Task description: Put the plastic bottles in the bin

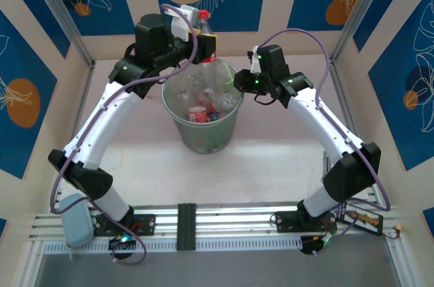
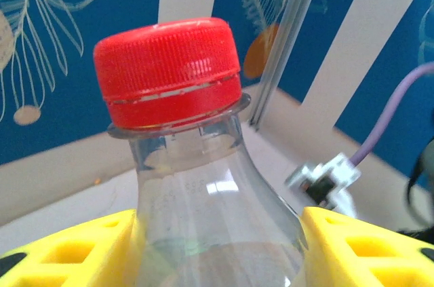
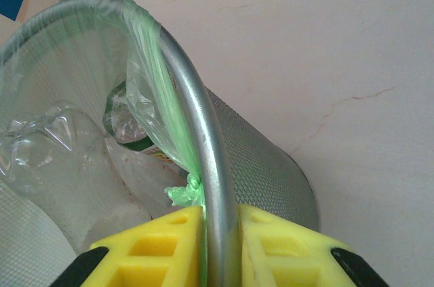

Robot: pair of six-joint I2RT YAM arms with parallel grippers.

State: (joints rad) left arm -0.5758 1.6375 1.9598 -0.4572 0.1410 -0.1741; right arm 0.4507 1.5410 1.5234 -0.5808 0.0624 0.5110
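Your left pincer (image 1: 205,44) is clamped on a clear bottle (image 1: 206,29) and holds it upright. In the top view the bottle lines up with the far edge of the bin (image 1: 203,134) (how high above the rim it hangs, you cannot tell from here). From the left wrist, the left pincer (image 2: 217,236) has its yellow fingers (image 2: 74,253) pressed against both sides of the bottle (image 2: 203,185) at the shoulder. The red cap (image 2: 169,73) is screwed on above them.

Your right pincer (image 1: 245,82) is at the bin's right rim. From the right wrist, the right pincer (image 3: 222,222) is closed on the metal rim (image 3: 196,117), with one yellow finger inside the bin and one outside. The pale green liner (image 3: 152,97) folds over that rim, and a small knot of it lies against the inner finger.

The bin stands on the table (image 1: 285,158) between the two arms, toward the far side. Several bottles in the bin (image 1: 200,97) lie heaped together, one of them showing a red label. The right wrist view shows a crumpled clear one (image 3: 47,144) against the inner wall.
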